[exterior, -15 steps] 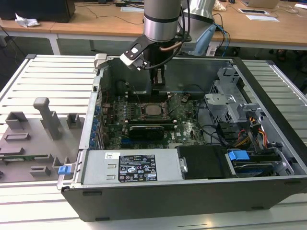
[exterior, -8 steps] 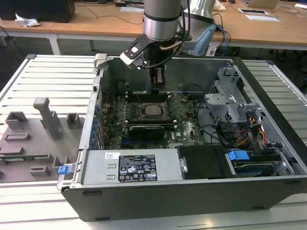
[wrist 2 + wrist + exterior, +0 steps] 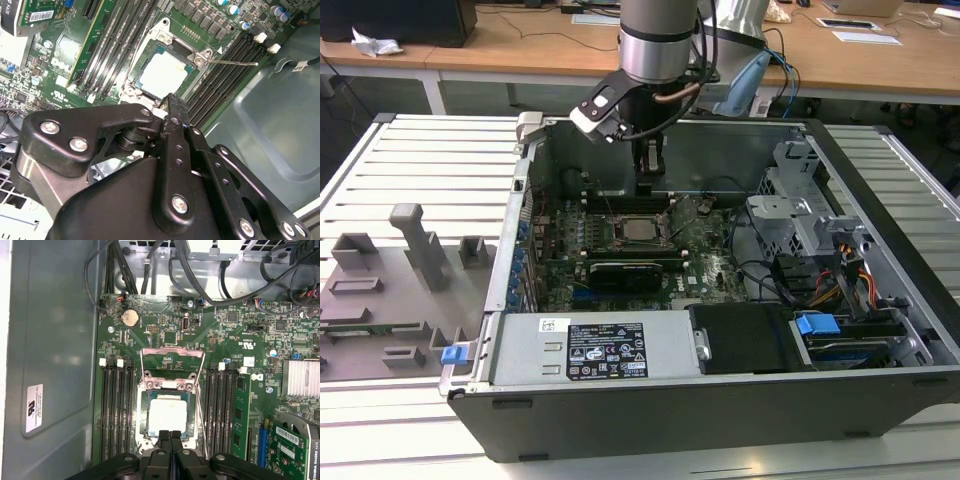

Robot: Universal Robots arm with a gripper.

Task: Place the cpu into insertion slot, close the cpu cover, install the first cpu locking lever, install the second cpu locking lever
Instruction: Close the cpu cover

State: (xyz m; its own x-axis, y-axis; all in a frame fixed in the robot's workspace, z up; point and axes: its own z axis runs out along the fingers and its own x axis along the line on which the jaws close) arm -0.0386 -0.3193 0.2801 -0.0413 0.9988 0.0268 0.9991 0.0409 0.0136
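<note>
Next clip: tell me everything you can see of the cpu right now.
The cpu is a small flat square chip with a pale silvery-grey metal top. It lies level in the insertion slot on the green motherboard, between black memory slots. The cpu cover seems to stand raised open beside it. The shut hand hangs at one edge; contact unclear.

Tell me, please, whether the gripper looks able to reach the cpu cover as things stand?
Probably yes. The cpu cover stands raised open beside the cpu, and the gripper, fingers shut, hangs right over the cpu's edge with nothing between them.
</note>
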